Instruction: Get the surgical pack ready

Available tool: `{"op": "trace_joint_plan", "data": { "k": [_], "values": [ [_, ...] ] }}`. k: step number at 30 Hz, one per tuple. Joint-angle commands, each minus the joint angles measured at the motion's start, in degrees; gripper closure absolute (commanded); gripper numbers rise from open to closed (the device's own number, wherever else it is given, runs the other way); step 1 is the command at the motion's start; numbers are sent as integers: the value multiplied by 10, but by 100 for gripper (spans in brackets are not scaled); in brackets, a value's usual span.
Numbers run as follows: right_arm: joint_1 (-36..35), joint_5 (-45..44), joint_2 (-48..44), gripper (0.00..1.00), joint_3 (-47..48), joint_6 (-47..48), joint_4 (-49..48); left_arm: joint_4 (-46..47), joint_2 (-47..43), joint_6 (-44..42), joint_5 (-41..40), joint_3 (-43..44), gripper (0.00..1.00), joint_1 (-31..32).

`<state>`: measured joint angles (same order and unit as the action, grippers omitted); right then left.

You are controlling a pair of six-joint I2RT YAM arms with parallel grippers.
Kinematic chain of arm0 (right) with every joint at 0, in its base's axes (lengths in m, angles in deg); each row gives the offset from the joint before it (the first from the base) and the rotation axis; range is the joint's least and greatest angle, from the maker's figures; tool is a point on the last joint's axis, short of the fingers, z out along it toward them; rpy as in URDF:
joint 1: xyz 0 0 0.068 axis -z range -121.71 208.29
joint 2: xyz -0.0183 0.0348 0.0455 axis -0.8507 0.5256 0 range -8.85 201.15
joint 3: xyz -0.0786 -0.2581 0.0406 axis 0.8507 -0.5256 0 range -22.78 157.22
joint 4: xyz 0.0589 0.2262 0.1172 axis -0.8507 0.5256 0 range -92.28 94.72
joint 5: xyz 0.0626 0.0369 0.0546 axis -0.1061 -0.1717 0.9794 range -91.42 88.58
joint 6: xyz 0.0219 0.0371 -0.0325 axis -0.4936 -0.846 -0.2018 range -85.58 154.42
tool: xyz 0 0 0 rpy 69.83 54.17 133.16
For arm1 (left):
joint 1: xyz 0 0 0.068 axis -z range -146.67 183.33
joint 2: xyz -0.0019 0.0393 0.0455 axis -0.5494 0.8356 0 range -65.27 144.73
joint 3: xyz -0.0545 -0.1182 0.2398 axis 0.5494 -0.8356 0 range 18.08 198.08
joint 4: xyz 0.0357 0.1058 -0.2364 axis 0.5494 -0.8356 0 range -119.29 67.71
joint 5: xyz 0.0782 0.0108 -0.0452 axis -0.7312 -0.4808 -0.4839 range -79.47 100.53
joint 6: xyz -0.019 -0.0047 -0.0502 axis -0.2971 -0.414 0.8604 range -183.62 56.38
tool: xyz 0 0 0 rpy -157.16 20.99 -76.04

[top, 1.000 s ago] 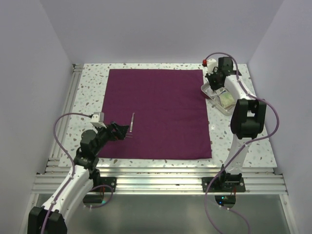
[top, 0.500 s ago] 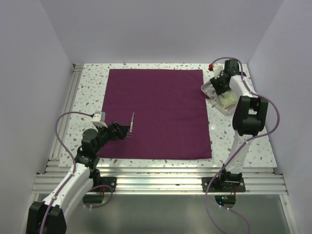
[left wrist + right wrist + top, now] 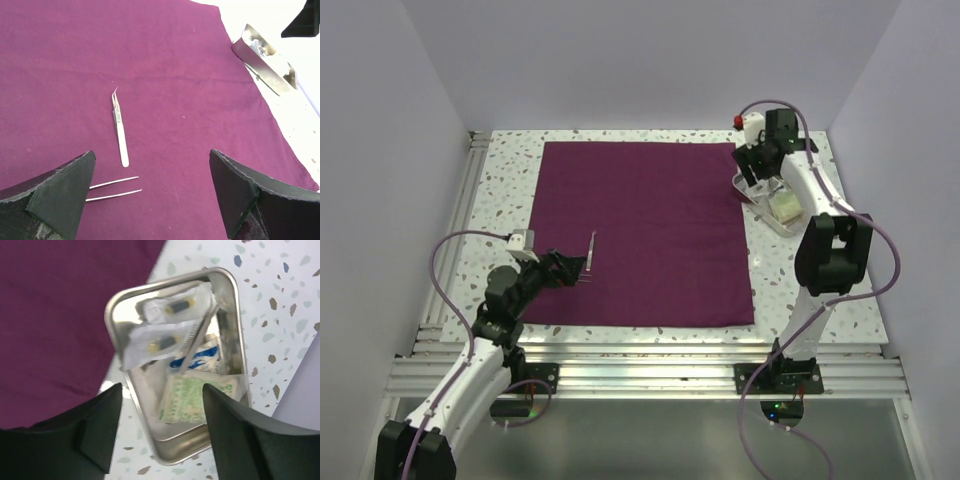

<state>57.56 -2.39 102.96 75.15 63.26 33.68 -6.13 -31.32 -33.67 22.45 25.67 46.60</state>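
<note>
purple woven cloth, the surgical pack (image 3: 640, 230), is lying spread as a flat square sheet on the speckled table (image 3: 500, 180), not yet folded. we are judging that we are in the loading step: items are going from the sheet into the metal tray before any wrapping.

our left gripper (image 3: 152, 197) is hovering low over the near left part of the cloth, fingers wide apart and nothing between them. a curved-tip pair of tweezers (image 3: 119, 127) is lying on the cloth just ahead of it. a second pair (image 3: 114, 189) is lying nearer, partly hidden behind one finger.

our right gripper (image 3: 757, 168) is hanging over the tray (image 3: 239, 340), just beside the cloth's far right corner, fingers parted and gripping nothing. inside we are seeing clear wrapped items (image 3: 167, 307), a green-printed packet (image 3: 192, 397) and a slim metal instrument (image 3: 197, 340) lying across them.

the next move, we are thinking, is calling for the right arm to leave the tray and go over the cloth to the tweezers. the instrument is resting tilted on wrappers that are looking slippery, so it could slide away.
</note>
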Motion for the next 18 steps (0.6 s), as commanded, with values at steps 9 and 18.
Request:
{"op": "trace_joint_plan", "data": {
  "k": [9, 18],
  "values": [
    [-180, -6, -76, 21, -40, -312, 38, 4, -23, -3, -18, 4, 0, 4],
    [-376, -100, -94, 23, -136, -608, -54, -16, -31, -3, -39, 9, 0, 4]
  ]
}}
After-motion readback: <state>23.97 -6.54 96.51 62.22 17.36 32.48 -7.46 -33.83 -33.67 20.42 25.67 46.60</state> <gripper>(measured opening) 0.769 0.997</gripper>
